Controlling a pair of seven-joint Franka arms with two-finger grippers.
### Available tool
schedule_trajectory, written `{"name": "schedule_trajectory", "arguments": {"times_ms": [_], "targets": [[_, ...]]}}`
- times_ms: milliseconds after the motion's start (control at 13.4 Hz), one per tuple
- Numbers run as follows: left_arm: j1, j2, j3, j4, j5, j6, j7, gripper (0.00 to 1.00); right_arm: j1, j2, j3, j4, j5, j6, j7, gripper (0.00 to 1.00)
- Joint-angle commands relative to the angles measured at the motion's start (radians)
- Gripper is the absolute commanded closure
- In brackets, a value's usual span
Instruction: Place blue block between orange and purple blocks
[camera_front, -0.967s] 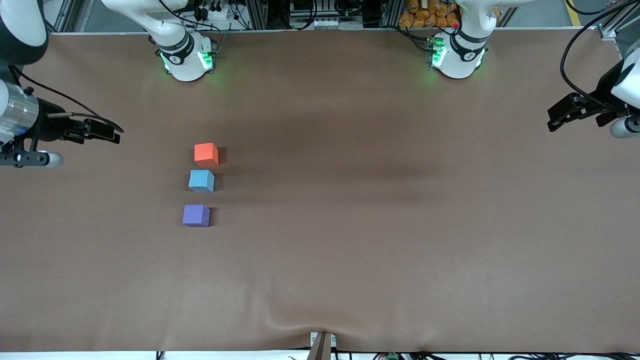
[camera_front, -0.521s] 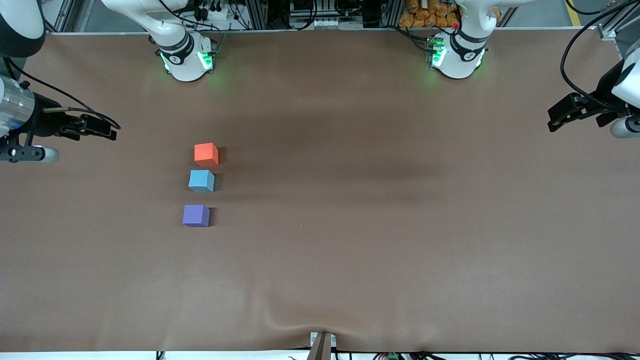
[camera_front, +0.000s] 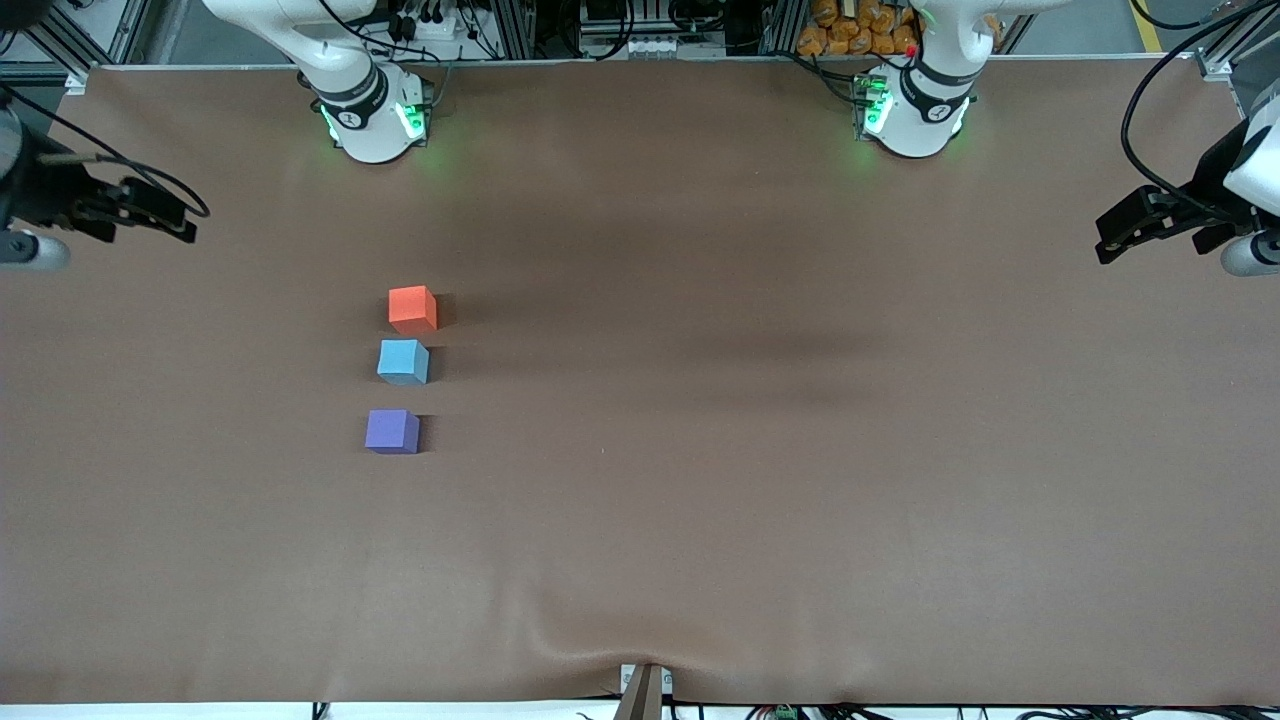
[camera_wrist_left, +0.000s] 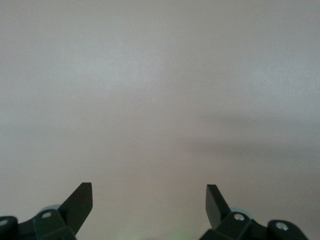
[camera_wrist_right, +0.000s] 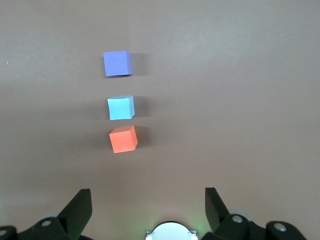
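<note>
The orange block, blue block and purple block stand in a line on the brown table, toward the right arm's end. The blue block is between the other two, close to the orange one and slightly turned. The purple block is nearest the front camera. The right wrist view shows all three: purple, blue, orange. My right gripper is open and empty, up over the table's edge at the right arm's end, apart from the blocks. My left gripper waits open and empty at the left arm's end.
The right arm's base and the left arm's base stand along the table's edge farthest from the front camera. The brown cloth has a wrinkle near its front edge. The left wrist view shows only bare table.
My right gripper has drawn away from the blocks, toward the table's edge at the right arm's end and toward the bases. The blocks and the left arm have not moved.
</note>
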Motion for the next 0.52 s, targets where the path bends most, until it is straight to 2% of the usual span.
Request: {"name": "schedule_trajectory", "arguments": {"times_ms": [0,447], "targets": [[0.008,-0.007,-0.006,0.002,-0.016,0.000,0.015,0.00,-0.055,-0.021,0.021,0.030,-0.023,-0.034,-0.061,0.00],[0.000,-0.008,-0.011,0.005,-0.045,-0.002,0.015,0.00,-0.060,-0.019,0.012,0.108,-0.023,-0.094,-0.066,0.00]]}}
